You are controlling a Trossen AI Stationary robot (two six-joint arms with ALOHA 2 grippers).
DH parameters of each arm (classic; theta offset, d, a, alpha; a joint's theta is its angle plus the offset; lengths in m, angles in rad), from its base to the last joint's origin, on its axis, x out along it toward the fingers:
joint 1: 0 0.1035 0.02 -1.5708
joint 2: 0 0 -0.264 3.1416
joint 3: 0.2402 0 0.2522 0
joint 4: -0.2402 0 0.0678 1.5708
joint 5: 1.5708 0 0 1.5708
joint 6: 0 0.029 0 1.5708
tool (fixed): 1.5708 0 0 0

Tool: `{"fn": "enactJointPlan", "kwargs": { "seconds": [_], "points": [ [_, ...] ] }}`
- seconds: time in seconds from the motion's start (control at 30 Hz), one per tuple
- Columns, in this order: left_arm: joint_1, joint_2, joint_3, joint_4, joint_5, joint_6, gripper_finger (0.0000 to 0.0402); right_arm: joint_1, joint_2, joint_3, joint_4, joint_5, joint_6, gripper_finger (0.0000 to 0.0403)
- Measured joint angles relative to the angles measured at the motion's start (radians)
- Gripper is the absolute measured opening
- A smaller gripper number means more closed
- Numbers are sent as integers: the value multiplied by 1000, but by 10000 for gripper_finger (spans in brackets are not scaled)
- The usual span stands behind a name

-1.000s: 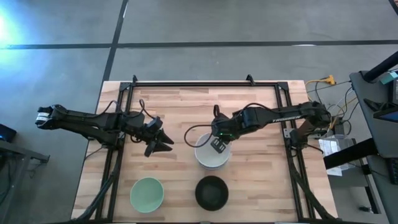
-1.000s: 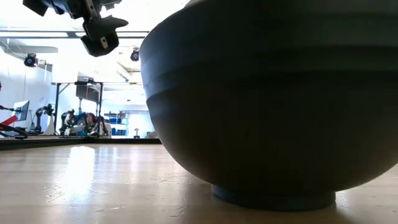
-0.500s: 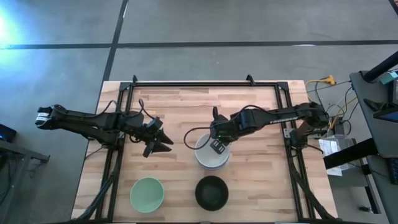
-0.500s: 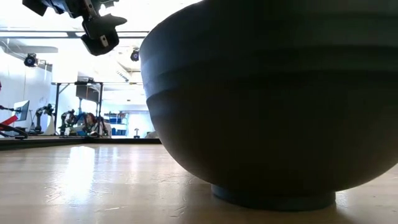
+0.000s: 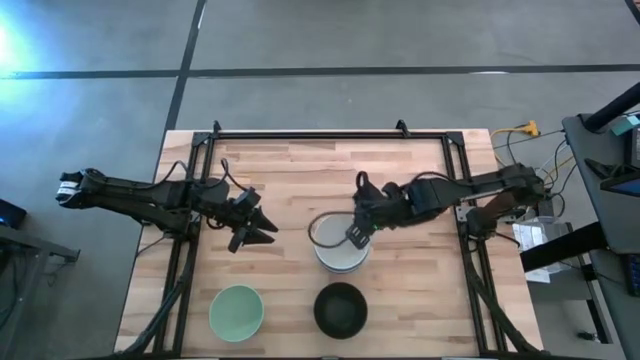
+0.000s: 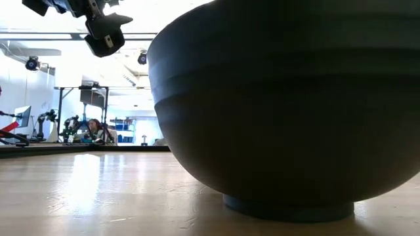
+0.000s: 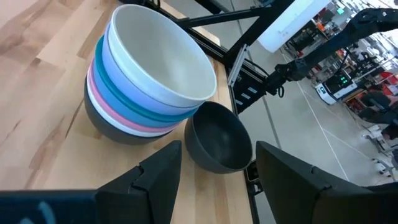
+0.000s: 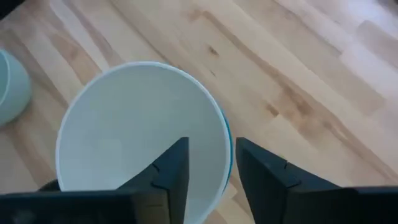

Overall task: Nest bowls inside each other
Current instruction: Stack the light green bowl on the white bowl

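White bowl [image 7: 163,59] tops the mid-table stack [image 5: 339,250], right gripper [image 5: 354,236] spread-jawed over its rim; black bowl [image 5: 340,309] and green bowl [image 5: 236,311] remain loose nearby, left gripper [image 5: 262,228] open, idle beside.

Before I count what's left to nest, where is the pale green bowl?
In the high view the pale green bowl sits alone at the table's near edge on the left arm's side, left of the black bowl and apart from the stack.
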Motion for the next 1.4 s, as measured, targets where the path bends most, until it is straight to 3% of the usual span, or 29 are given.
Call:
{"fn": "enactJointPlan", "kwargs": {
  "seconds": [0.13,0.23,0.33,0.43,0.63,0.83,1.07,1.4],
  "points": [
    [0,0,0,-2,17,-8,191,41,-5,-33,49,20,21,107],
    [-5,-5,0,-27,137,-50,191,76,-5,-69,110,22,43,94],
    [-47,-26,0,-128,227,-107,191,114,-5,-93,146,24,72,83],
    [-137,-64,6,-296,233,-142,191,153,-5,-98,151,27,112,75],
    [-368,-98,-2,-500,79,-244,191,224,-11,-96,154,102,203,68],
    [-541,-9,-10,-555,-59,-298,191,268,-20,-96,156,232,274,70],
    [-560,172,-18,-556,-62,-343,191,272,-20,-96,156,244,286,70],
    [-559,257,-19,-455,-62,-348,191,283,-20,-96,155,239,287,66]
  ]
}}
